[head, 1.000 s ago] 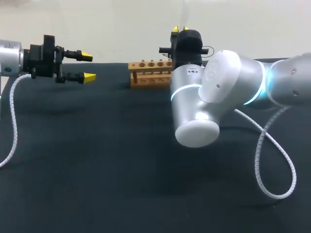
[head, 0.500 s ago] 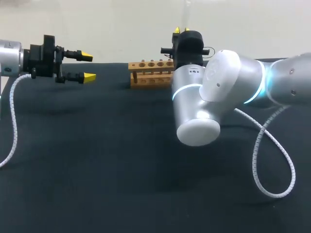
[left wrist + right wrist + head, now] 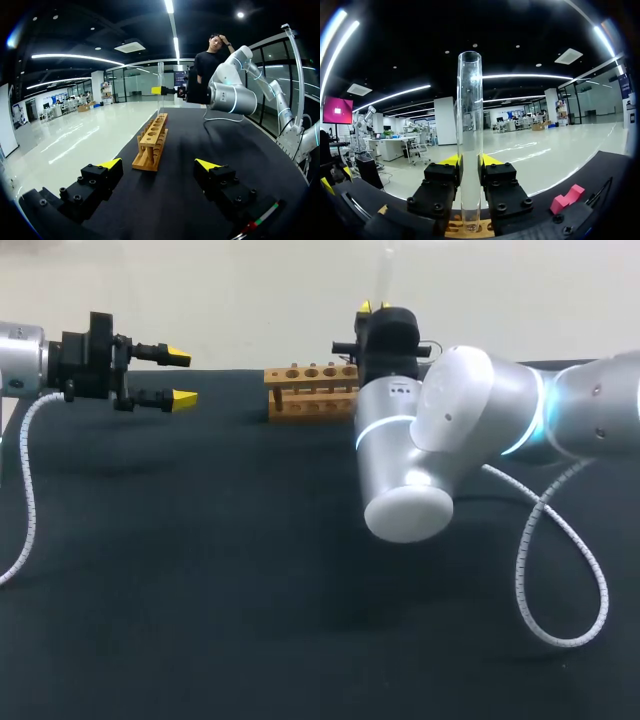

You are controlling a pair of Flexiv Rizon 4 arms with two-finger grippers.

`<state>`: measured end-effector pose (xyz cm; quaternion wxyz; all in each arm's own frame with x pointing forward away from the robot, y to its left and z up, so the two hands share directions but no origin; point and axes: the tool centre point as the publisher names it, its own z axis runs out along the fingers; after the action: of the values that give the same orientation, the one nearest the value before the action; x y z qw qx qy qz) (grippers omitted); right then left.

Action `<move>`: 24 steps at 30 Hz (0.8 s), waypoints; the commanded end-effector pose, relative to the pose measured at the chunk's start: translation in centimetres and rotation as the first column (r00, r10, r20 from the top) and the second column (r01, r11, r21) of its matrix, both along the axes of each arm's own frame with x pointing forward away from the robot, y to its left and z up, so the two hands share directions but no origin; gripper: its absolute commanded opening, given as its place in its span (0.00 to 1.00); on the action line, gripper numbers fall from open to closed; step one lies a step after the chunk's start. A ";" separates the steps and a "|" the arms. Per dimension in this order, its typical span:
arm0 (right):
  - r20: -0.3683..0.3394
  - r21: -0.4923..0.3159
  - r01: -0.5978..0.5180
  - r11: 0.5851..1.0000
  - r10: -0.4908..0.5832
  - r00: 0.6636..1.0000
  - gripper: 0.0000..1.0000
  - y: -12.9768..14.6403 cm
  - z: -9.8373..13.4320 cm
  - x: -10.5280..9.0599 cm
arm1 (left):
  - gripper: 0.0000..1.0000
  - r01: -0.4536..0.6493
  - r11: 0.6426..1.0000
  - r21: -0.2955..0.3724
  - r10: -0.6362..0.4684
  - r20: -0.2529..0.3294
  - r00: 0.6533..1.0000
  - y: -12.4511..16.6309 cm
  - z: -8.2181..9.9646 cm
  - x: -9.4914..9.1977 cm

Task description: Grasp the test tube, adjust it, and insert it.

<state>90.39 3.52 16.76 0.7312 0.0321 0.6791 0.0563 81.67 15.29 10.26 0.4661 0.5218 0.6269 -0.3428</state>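
A clear glass test tube [image 3: 470, 125] stands upright between the fingers of my right gripper [image 3: 470, 161], which is shut on its lower part. The tube's rounded end hangs just over the wooden rack [image 3: 451, 231]; I cannot tell whether it is in a hole. In the head view the right gripper [image 3: 373, 308] is at the right end of the rack [image 3: 308, 390], with the faint tube [image 3: 386, 270] rising above it. My left gripper [image 3: 182, 376] hovers open at the table's far left, well clear of the rack. From the left wrist its open fingers [image 3: 111, 164] frame the rack [image 3: 152, 142] and the tube [image 3: 160, 85] ahead.
My right arm's big silver elbow [image 3: 425, 450] hangs over the middle of the black table [image 3: 200, 570], and its white coiled cable [image 3: 560, 570] loops to the right. A small pink block [image 3: 566, 198] shows beside the right gripper.
My right arm has shifted slightly to the right, carrying the tube with it. The left arm has not moved.
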 end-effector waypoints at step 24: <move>-0.008 0.007 -0.099 0.995 0.099 0.995 0.00 -0.1 -2.8 0.3 | 1.00 0.001 1.000 -0.002 -0.001 0.003 1.000 0.0 -0.1 0.0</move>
<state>90.51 3.64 14.29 0.7223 0.0340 0.6881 0.0610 81.67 15.29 10.26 0.4661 0.5218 0.6269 -0.3428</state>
